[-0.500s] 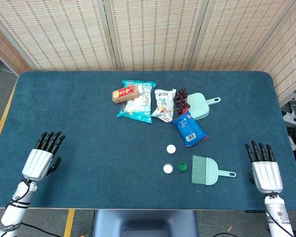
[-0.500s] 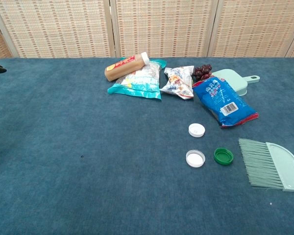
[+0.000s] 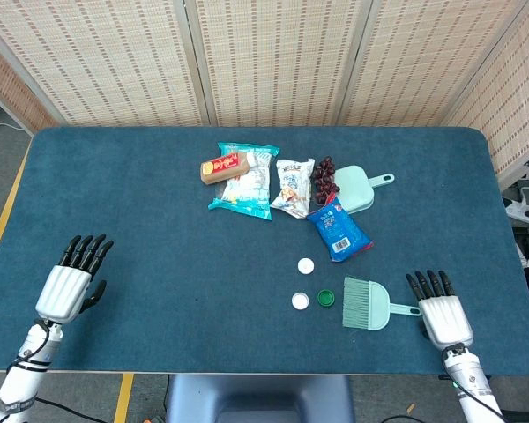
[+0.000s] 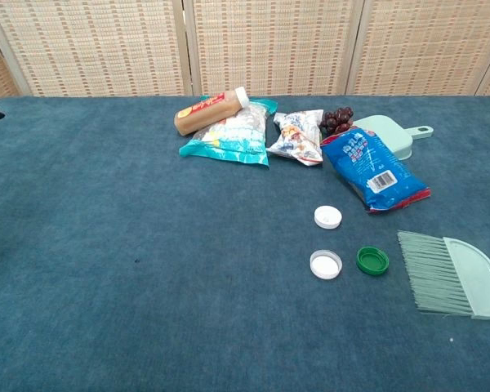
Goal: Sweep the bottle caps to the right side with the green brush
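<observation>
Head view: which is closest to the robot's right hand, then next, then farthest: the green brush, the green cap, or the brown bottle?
From the right hand:
1. Green brush, just to its left, handle pointing at the hand.
2. Green cap, just left of the bristles.
3. Brown bottle, far back among the snack bags.

Head cam looks steeply down on the whole table (image 3: pixel 115 220). Chest cam sits lower & closer, facing the screen. Both show caps, brush (image 4: pixel 449 273), snacks.
</observation>
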### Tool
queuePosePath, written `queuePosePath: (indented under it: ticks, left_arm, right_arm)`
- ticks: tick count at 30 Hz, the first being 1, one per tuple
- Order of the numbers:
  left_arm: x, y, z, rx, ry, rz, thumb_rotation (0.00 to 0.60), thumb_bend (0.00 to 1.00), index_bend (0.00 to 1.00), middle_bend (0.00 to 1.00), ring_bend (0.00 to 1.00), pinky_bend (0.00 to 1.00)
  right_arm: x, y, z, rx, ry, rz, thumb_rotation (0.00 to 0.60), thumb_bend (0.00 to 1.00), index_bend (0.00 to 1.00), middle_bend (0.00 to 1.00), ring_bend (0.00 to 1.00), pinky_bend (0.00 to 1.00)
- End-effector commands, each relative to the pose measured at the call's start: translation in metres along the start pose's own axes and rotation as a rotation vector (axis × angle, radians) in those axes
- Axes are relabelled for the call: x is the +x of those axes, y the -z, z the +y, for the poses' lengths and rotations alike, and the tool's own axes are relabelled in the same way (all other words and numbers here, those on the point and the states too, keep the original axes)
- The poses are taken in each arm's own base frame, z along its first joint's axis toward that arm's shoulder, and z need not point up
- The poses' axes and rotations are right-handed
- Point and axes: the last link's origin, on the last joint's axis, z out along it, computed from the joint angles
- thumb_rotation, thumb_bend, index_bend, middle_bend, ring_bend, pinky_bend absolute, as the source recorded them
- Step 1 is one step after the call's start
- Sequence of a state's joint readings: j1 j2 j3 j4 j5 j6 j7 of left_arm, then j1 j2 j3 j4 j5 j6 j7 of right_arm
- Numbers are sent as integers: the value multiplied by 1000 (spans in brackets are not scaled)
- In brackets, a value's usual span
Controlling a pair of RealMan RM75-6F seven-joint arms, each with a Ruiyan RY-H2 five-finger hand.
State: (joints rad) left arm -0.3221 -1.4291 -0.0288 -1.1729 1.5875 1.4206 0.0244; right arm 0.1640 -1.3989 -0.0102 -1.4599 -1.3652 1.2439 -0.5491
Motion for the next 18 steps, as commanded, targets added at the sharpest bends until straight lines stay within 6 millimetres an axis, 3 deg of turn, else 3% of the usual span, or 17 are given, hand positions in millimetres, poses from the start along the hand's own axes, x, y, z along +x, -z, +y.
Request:
queuePosePath:
  ticks: [1,5,18]
  left_arm:
    - [0,1,0,-2,3,-2,600,448,0,0,0,14]
    - [1,-1,-1,-3,6,-7,600,448,0,0,0,15]
    - [3,1,-2,2,7,-1,600,448,0,0,0,14]
  right_arm:
    - [-10,-6,-8,23,14,-39,600,208,117,150,0,0]
    - [-17,-14,-15,44,17,-53,600,208,213,231,0,0]
    - [-15,-23,-23,66,-9,-17,600,243,330,326,10,0]
